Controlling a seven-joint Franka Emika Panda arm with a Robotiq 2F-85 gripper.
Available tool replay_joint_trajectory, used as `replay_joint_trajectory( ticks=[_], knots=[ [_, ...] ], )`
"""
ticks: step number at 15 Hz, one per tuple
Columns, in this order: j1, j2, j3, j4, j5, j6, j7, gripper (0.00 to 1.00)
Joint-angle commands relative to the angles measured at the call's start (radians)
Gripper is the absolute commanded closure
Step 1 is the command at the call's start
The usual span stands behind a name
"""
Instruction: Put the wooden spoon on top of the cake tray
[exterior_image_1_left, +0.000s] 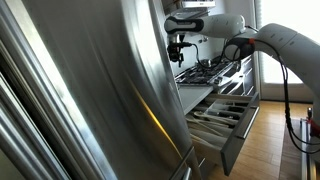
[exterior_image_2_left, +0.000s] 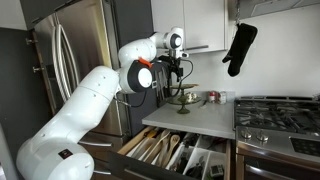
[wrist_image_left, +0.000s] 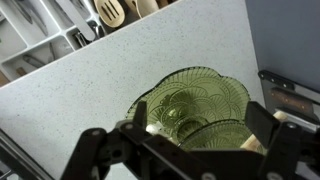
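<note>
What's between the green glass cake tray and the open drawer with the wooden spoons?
Just bare speckled grey countertop, shown in the wrist view, from the green glass cake tray to the open drawer.

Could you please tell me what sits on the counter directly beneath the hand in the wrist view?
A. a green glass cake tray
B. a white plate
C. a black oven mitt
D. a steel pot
A: the wrist view shows the hand hovering over the green glass cake tray, which stands on the pale counter.
</note>
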Motion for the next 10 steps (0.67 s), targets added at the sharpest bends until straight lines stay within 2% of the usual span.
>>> replay_joint_trajectory(
  ticks=[1,5,6,7,10],
  knots=[
    [0.03,-0.023,-0.021,-0.019,-0.082,-0.052,-0.173,0.0],
    [0.088,-0.021,-0.039,-0.022,-0.187,-0.027,-0.319,0.0],
    [0.099,-0.019,-0.04,-0.024,-0.202,-0.018,-0.328,0.0],
    [0.068,-0.005,-0.019,0.0,-0.158,-0.024,-0.286,0.0],
    [0.095,-0.005,-0.027,-0.001,-0.184,-0.024,-0.301,0.0]
  ],
)
